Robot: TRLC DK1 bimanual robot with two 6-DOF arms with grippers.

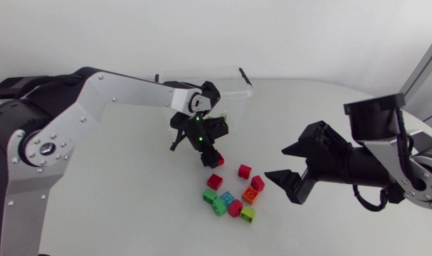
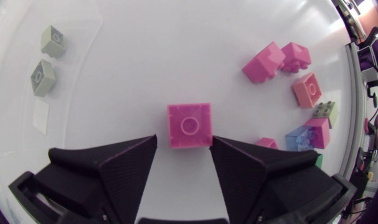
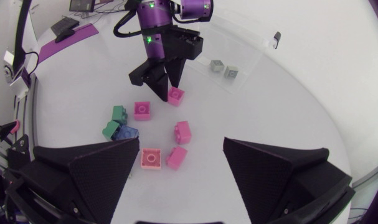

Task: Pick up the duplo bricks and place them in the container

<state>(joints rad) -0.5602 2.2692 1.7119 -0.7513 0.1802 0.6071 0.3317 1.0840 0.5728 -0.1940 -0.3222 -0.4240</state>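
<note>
One brick (image 2: 190, 126) within parted left claw (image 2: 183, 140)

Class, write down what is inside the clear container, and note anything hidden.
One pale duplo brick and a second pale brick lie apart inside the container. From above, the left arm covers part of its floor, so more may be hidden.

red brick (image 1: 219, 161) | mostly hidden under left claw (image 1: 210, 156) | head view

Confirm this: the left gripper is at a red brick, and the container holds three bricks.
Not three. The container holds two bricks, as the right wrist view shows. The rest stands: the left gripper is at a red brick.
</note>
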